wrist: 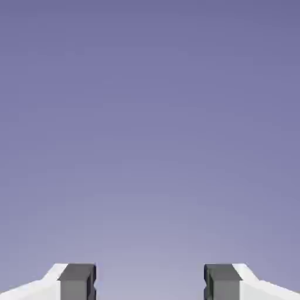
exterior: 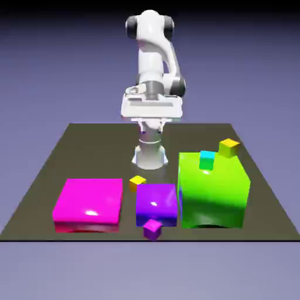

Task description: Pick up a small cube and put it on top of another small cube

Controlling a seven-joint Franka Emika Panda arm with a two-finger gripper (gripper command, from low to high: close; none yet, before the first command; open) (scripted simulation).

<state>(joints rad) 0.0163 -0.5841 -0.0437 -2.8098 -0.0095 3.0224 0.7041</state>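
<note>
Nothing is done yet — your end effector (wrist: 150, 284) hangs open and empty, while the yellow cube (exterior: 137, 182) sits on the tabletop (exterior: 88, 152), apart from the cyan cube (exterior: 207, 159).

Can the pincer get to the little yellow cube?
Probably yes. The pincer is open and holds nothing. The yellow cube sits on the table with open space above it, though the purple block crowds one side.
</note>
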